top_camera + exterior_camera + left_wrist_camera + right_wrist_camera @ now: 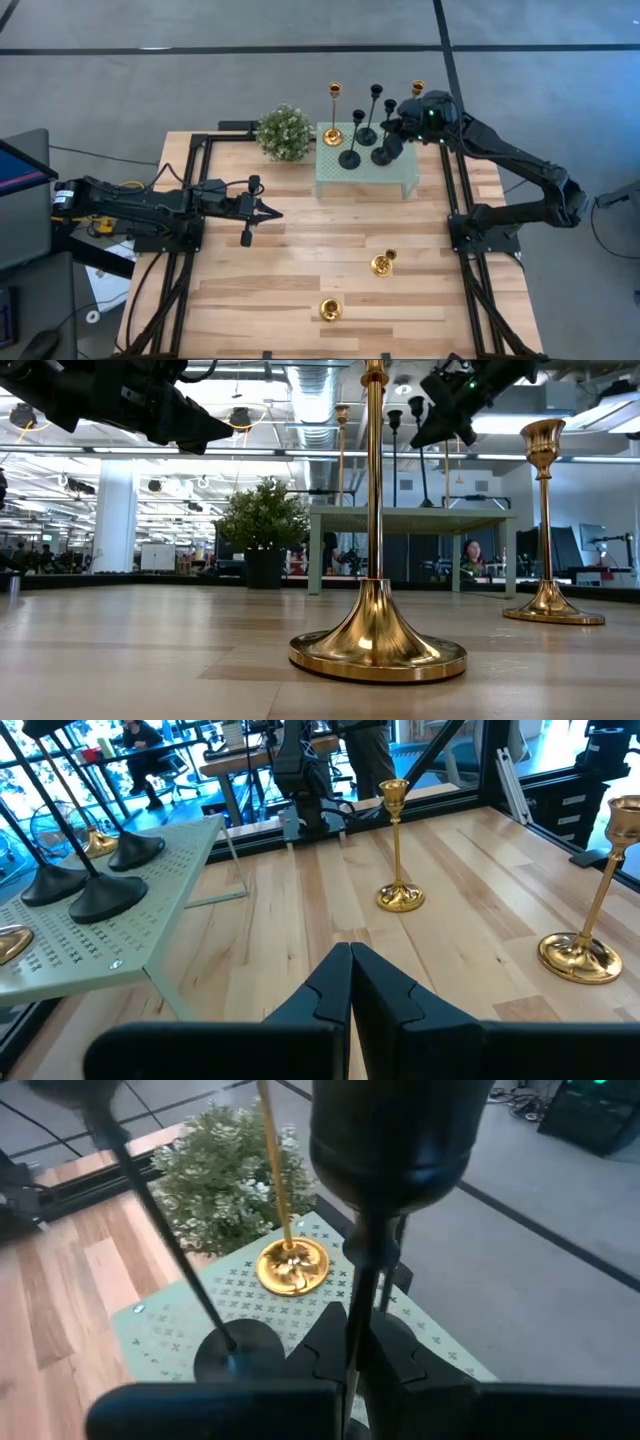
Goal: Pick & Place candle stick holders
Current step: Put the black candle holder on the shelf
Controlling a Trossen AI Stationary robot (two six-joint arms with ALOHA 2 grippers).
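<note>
Slim and top-heavy to judge by shape: thin rigid stem, small cup, wide round base, so probably light, hard and slippery, easy to tip when released. Best taken on the stem, low enough to stay upright. On the mint green stand (365, 170) at the far side of the table (300, 270): several black candle stick holders (350, 158) and two tall gold holders (334, 133), beside the bushy plant (285, 132). Two more gold holders (382, 264) standing on the wood nearer, right of centre. Right pincer (352, 1342) above the stand's right end, narrow, pressed onto the thin stem of a black holder (358, 1295) in the right wrist view. Left pincer (350, 982) hovering over the table's left part, fingers together, holding nothing.
</note>
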